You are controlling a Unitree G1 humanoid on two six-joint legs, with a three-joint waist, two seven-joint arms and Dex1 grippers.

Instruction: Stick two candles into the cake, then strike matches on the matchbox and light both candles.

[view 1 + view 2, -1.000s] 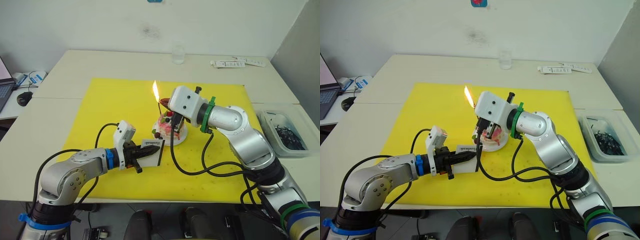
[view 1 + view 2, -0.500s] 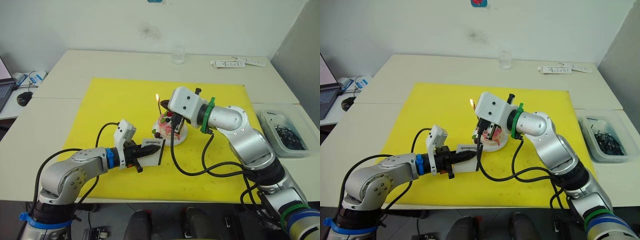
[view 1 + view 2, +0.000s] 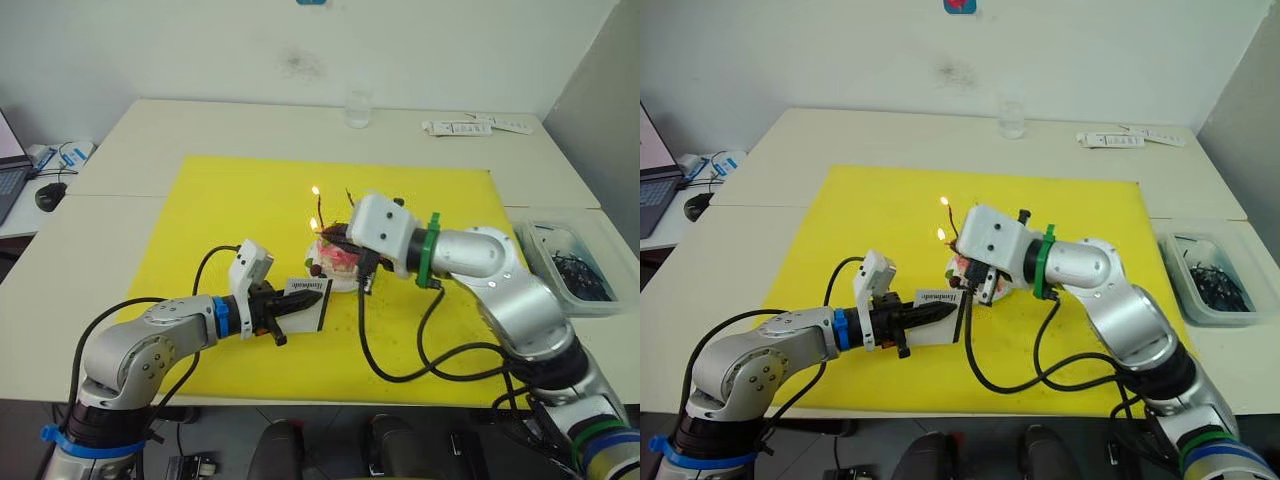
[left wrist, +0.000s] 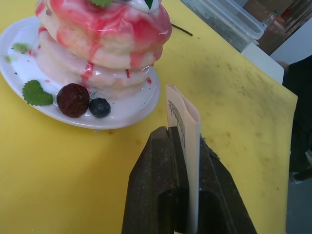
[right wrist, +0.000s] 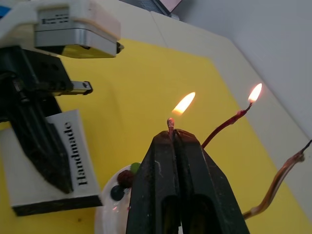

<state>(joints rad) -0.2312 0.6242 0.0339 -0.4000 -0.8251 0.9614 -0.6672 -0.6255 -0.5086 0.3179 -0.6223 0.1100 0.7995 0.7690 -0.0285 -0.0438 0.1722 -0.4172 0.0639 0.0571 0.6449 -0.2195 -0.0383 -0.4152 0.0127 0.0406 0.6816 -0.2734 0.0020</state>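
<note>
My right gripper (image 5: 171, 139) pinches a burning match (image 5: 170, 123) over the cake (image 4: 105, 36) — one candle (image 5: 228, 123) burns, so I should ease the flame to the unlit candle (image 5: 278, 178) — left gripper (image 4: 178, 146) clamping the matchbox (image 3: 937, 315).

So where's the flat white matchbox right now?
The flat white matchbox is pinched in the robot's left claw, held above the yellow mat just in front of the small pink cake, toward its left.

The cake (image 3: 338, 258) is half hidden behind the right gripper (image 3: 352, 262).
</note>
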